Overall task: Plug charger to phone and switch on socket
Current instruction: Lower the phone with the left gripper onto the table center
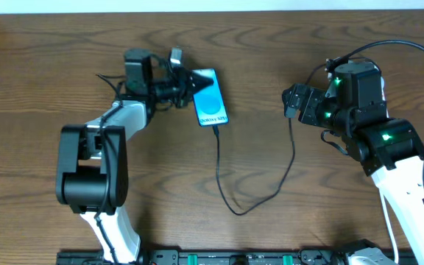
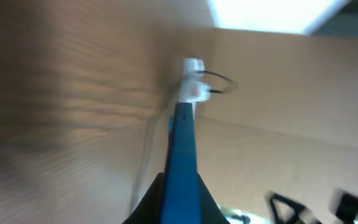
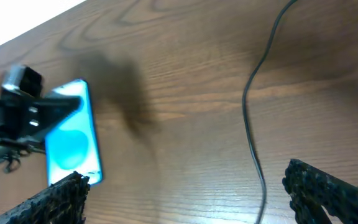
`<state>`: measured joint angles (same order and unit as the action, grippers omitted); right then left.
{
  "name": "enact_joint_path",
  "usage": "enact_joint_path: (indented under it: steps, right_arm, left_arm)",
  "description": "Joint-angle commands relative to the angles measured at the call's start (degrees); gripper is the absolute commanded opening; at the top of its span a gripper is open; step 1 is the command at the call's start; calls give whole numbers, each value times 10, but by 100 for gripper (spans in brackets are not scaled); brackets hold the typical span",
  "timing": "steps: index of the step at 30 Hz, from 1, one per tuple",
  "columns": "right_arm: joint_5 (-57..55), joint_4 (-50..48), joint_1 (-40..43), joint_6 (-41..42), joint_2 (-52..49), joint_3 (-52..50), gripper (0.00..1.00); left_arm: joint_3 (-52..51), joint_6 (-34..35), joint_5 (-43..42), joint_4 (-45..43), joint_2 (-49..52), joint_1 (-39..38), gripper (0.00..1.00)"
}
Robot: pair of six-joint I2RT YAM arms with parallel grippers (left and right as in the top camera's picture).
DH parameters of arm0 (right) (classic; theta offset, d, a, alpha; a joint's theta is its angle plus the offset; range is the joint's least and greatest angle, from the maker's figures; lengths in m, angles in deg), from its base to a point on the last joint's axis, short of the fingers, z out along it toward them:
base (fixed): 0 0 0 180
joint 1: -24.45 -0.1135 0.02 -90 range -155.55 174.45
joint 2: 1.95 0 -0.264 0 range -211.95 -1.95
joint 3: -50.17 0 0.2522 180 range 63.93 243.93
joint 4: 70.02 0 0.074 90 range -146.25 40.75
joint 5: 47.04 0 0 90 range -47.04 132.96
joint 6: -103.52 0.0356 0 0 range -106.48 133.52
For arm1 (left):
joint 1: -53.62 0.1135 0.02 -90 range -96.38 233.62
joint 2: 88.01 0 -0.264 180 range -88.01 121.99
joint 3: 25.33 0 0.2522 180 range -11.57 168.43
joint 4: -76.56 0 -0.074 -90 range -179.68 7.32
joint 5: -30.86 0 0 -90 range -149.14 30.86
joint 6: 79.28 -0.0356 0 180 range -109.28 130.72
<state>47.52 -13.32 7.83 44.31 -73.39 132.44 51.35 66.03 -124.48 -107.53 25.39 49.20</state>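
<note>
The left tool (image 1: pixel 191 83) is pressed together on the upper end of the slim rectangular blue-screened phone (image 1: pixel 210 99), which is held screen-up in the air above the brown wooden surface (image 1: pixel 168 184). The thin black charger cable (image 1: pixel 218 162) meets the phone's lower edge and looks plugged in, though the seating is too small to confirm. From there it loops across the open middle and rises toward the right tool (image 3: pixel 185 174). That tool hangs spread wide and holds nothing, with the cable running well below its fingers.

The switch is probably what remains. A blurred white power strip (image 2: pixel 192 87) with a red mark shows only in the left wrist view, beyond the phone's far end. Overhead it is hidden, possibly under the right arm.

To do this well, the left tool should hold the phone steady so the plug stays in. The right tool should narrow and press the switch with one fingertip, keeping clear of the cable.

Bare wood lies between the arms apart from the loop. The phone is held up off the table, with open room toward the far edge.
</note>
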Motion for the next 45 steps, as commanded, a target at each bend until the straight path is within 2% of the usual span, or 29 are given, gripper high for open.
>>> enact_joint_path:
  steps: [1,7,14,20,30,37,45]
  right_arm:
    - [-12,2,3,-9,3,3,99]
    - [-13,1,3,-11,3,3,99]
    - [-17,0,3,-13,3,3,99]
    - [-28,-4,3,-22,3,3,99]
    - [-29,-3,3,-22,3,3,99]
    - [-29,-2,3,-22,3,3,99]
    - [-29,3,3,-22,3,3,99]
  left_arm:
    - [3,-65,66,38,-3,-7,7]
    - [3,-155,91,122,-2,-12,7]
    - [3,-205,90,133,-2,-15,7]
    - [3,-253,89,134,-2,-51,7]
    - [3,-255,123,133,-2,-96,7]
    - [3,-252,198,148,-2,-141,8]
    - [3,-248,201,146,-2,-154,7]
